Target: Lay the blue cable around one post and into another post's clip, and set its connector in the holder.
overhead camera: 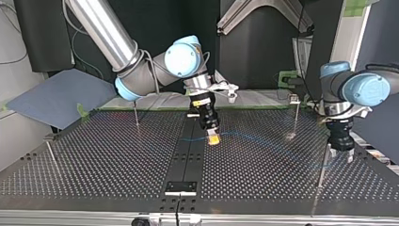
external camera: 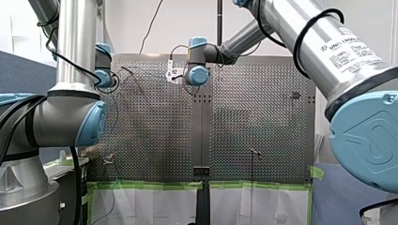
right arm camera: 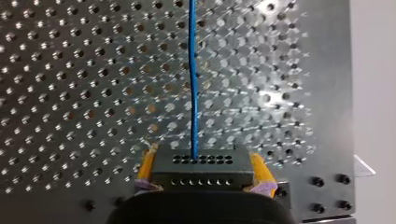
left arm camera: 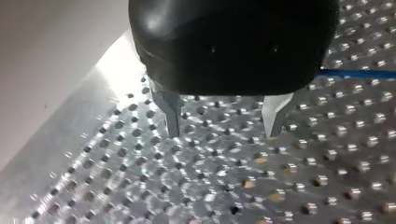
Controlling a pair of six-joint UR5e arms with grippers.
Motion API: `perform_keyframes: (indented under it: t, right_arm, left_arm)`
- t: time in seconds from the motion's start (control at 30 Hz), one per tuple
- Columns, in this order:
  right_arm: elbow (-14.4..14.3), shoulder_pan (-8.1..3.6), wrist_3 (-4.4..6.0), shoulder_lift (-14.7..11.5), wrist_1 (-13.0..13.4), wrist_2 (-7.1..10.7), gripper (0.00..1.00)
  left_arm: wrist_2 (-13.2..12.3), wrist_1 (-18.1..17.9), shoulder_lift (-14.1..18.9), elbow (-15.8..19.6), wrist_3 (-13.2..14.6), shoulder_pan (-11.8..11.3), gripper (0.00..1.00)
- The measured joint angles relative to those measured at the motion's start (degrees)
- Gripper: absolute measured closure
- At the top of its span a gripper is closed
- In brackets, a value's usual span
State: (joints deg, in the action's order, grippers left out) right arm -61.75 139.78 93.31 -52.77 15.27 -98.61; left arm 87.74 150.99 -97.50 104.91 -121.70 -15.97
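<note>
Your R arm [overhead camera: 108, 33] comes in at the top view's upper left, elbow bent and wrist turned down. Its tool [overhead camera: 212, 137] points down w/ a slight tilt, low over the middle of the surface [overhead camera: 263, 174]. The yellow pads [right arm camera: 147, 164] are clamped on either side of a black connector [right arm camera: 201, 179]. Your L arm [overhead camera: 362, 89] comes in at that view's right w/ its wrist vertical. Its black tool [overhead camera: 342, 155] hangs straight down, low over the surface near the edge. In the L wrist view the metal fingers [left arm camera: 173, 116] stand spread apart w/ nothing btwn them
</note>
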Motion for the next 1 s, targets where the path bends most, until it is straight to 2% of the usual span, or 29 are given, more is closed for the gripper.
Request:
perform_keyframes:
  t: [0.03, 0.2, 0.37, 0.6, 0.87, 1.0]
  right_arm:
    - [-0.1, 0.0, -0.04, 0.1, -0.2, -0.27, 1.0]
    - [-1.3, 0.01, -0.16, 0.3, -0.2, -1.26, 1.0]
    - [-3.7, -0.01, -0.21, 0.3, 0.9, -2.1, 1.0]
    - [-7.6, -0.28, -0.42, 0.3, 3.4, -3.22, 1.0]
    - [-11.7, -2.46, -0.28, 0.3, 7.4, -3.98, 1.0]
    - [-13.7, -4.21, 0.73, 0.3, 9.3, -3.99, 1.0]
  left_arm:
    - [0.0, -0.2, 0.0, 0.3, -0.3, 0.1, 0.02]
    - [0.0, -1.5, 0.0, 1.2, -1.1, 0.7, 0.02]
    - [0.0, -2.4, -0.2, 1.3, -1.3, 1.3, 0.02]
    - [-1.2, -4.5, -3.3, 1.3, -2.3, 1.6, 0.02]
    - [-1.3, -6.6, -4.2, 1.3, -3.3, 1.5, 0.02]
    - [-1.2, -7.2, -4.2, 1.3, -3.7, 1.5, 0.02]
